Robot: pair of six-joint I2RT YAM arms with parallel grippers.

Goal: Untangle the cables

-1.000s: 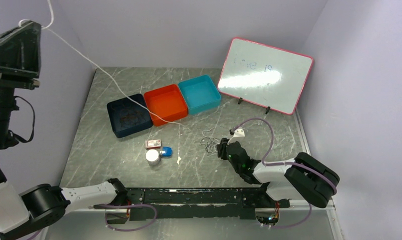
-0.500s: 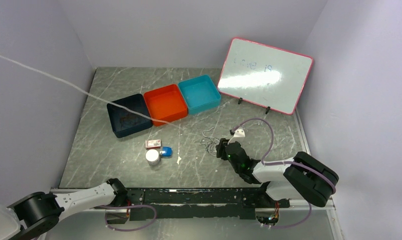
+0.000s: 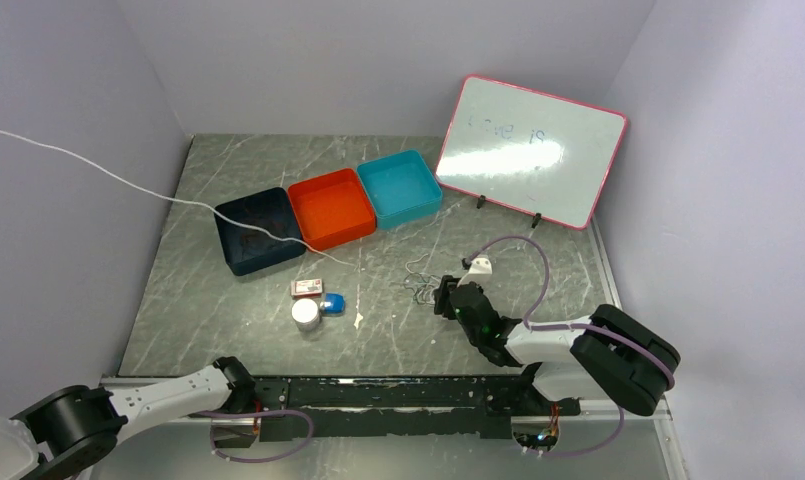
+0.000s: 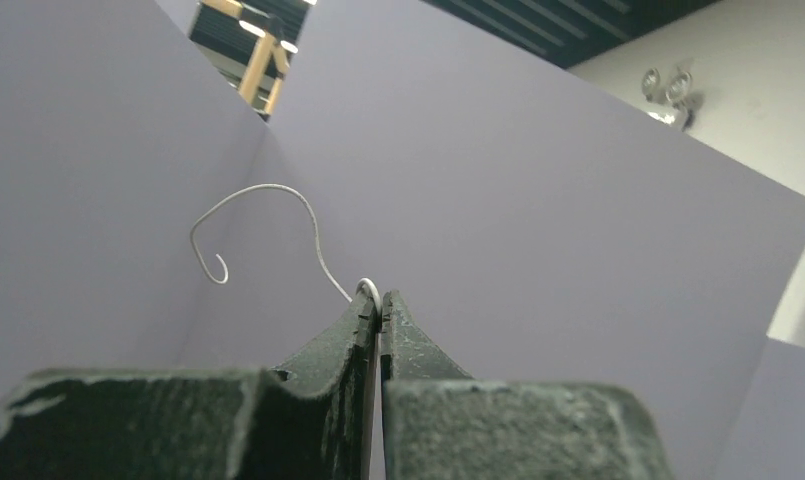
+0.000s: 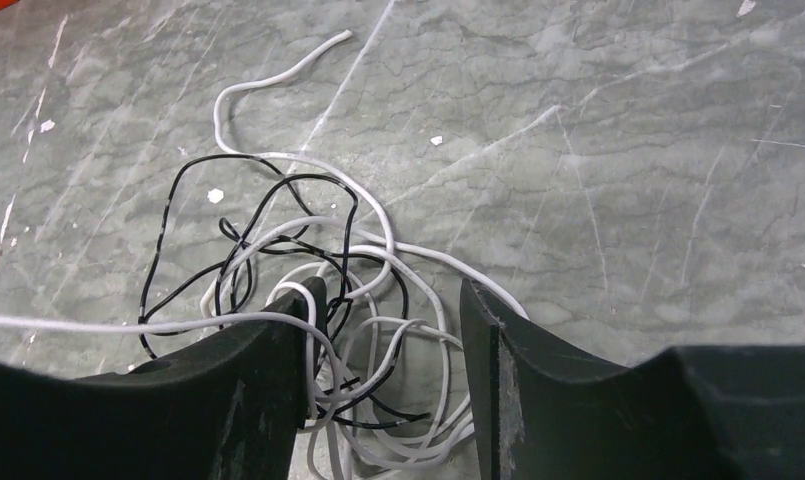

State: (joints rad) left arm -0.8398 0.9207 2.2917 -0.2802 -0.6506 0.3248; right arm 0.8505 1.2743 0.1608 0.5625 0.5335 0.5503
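Observation:
A tangle of thin white and black cables [image 3: 416, 284] lies on the grey table right of centre. In the right wrist view the tangle [image 5: 308, 240] lies under and between my fingers. My right gripper [image 5: 391, 295] is open, low over the tangle, and also shows in the top view [image 3: 444, 297]. One long white cable [image 3: 128, 182] runs from the tangle across the navy bin and up out of the left edge. My left gripper [image 4: 379, 298] is raised high, out of the top view, and shut on this white cable [image 4: 268, 190], whose free end curls above the fingers.
Navy [image 3: 240, 250], orange [image 3: 331, 207] and teal [image 3: 398, 187] bins stand in a row at the back. A pink-framed whiteboard [image 3: 530, 150] leans at the back right. A white cylinder [image 3: 305, 314], a blue item [image 3: 333, 303] and a small box [image 3: 307, 288] lie left of the tangle.
My left gripper has left the top view to the upper left with the white cable. The cable still runs over the navy bin. The right arm is still.

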